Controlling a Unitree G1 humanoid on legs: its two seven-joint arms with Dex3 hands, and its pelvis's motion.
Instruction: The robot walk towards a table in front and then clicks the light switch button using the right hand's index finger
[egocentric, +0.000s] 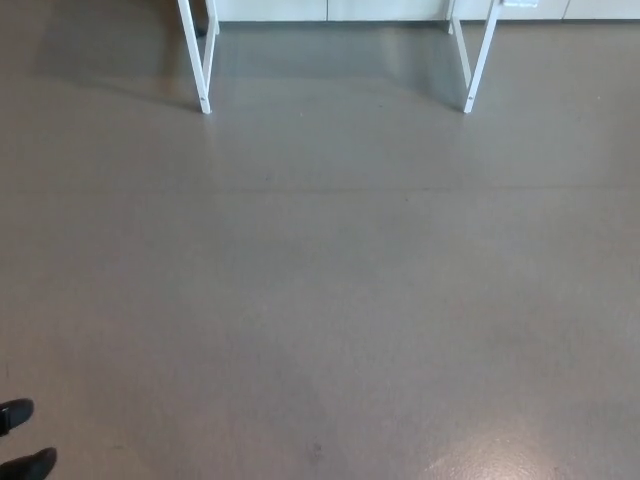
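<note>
Two black fingertips (22, 440) of my left hand show at the floor's bottom-left corner; too little is visible to tell whether that hand is apart or together. My right hand is out of view, which fits the walking step: the arms hang low and are not yet raised for pressing. Grey floor (320, 300) fills the frame between me and the table. Two white table legs (200, 60) and (478, 60) white cabinet fronts show at the top edge, the legs well apart. The tabletop and the switch are above the frame, unseen. Judgement: approach step, early; walk forward, centred between the legs.
</note>
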